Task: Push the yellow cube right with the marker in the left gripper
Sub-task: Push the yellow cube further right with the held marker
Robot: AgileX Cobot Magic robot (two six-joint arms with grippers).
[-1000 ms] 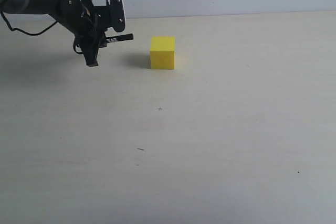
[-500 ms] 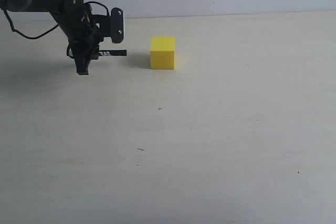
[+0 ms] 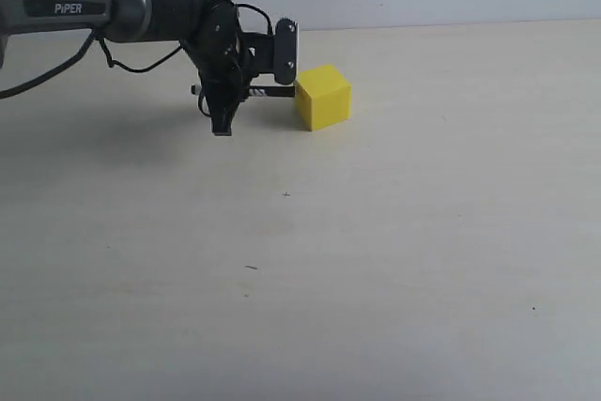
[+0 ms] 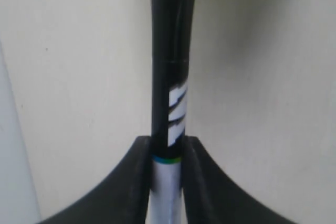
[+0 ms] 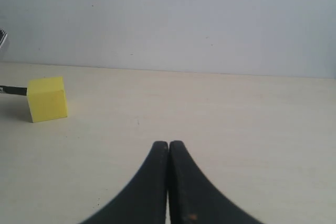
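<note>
Left end effector is pinching the marker right where white barrel meets black cap, jaws tight on both sides in the left wrist view. The marker lies roughly level above the bench, cap end pointing right. The yellow cube sits toward the far side of the bench, a bit right of centre, and the cap tip looks to be touching its left face. So I read this as mid-push, w/ most of the travel yet to go. The cube looks turned a little, not square to the marker, so I suspect contact is off-centre. To do this well I'd go slow and straight to the right, keep the tip low on the face and aimed thru the cube's middle. If it yaws more I'd shift the tip sideways a touch so it doesn't slip off a corner. Grip is near the middle of the pen, so hard shoves could pivot it in the jaws. Right end effector is pressed together on nothing, well apart from the cube.
</note>
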